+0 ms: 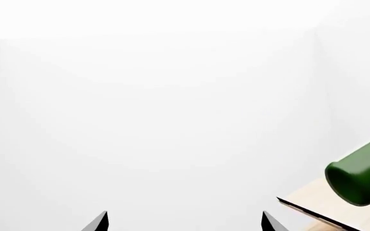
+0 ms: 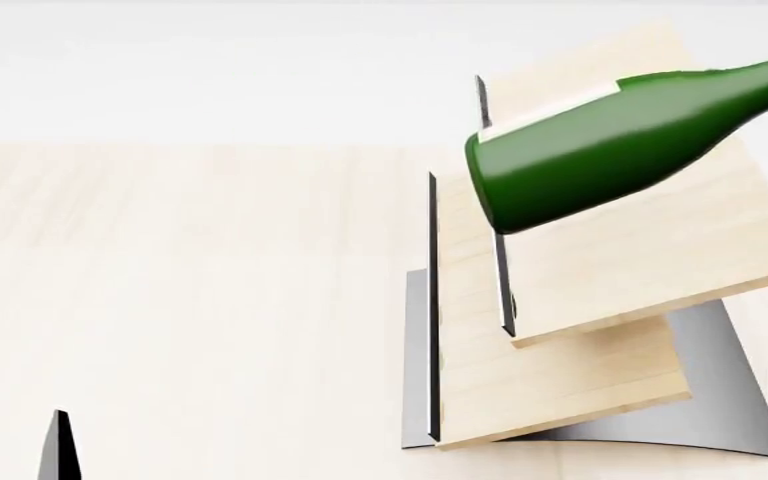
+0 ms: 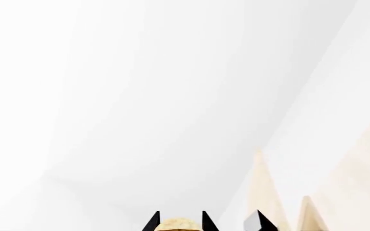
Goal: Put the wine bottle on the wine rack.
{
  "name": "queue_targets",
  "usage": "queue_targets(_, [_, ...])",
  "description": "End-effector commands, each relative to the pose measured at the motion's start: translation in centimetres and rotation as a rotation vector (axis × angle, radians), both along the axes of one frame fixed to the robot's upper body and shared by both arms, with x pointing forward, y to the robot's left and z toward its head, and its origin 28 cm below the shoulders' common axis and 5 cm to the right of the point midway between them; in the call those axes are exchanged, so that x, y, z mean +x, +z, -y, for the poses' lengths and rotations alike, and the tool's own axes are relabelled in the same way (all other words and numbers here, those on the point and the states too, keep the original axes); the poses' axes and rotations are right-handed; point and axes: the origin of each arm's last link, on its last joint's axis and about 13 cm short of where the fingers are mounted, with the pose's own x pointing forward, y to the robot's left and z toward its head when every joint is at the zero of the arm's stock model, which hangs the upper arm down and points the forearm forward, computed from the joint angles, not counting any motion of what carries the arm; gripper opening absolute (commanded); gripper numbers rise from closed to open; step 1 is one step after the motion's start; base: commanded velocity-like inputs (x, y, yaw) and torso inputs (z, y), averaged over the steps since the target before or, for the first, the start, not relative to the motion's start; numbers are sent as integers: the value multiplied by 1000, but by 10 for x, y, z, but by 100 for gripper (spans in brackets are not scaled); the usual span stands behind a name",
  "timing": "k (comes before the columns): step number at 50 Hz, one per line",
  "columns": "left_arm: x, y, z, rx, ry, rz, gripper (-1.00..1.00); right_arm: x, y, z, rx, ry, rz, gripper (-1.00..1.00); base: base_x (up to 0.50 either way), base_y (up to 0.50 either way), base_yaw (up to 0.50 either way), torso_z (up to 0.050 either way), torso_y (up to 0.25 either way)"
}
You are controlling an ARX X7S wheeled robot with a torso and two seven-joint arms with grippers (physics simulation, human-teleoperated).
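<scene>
Above the upper step of the wine rack (image 2: 624, 270), the wine bottle (image 2: 598, 150) is held on its side, its round green base toward the rack's dark metal edge and its neck running off the head view's right side. The edge of a white label shows on the glass from here. The rack stands on a pale wood surface (image 2: 184, 260) on a curved grey base.

The left gripper (image 1: 185, 222) has its two dark tips wide apart, with nothing between them. The right gripper (image 3: 179, 222) seems closed on a tan cork-like top, though only the tips show.
</scene>
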Motion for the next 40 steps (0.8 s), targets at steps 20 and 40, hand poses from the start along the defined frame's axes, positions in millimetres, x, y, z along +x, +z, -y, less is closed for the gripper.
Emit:
queue_targets(20, [1, 0, 0, 1, -1, -2, 100, -1, -7, 3, 4, -11, 34, -100, 0, 0, 0, 1, 0])
queue_targets(40, [1, -1, 1, 3, -3, -5, 100, 0, -19, 4, 13, -17, 20, -100, 0, 0, 0, 0, 1])
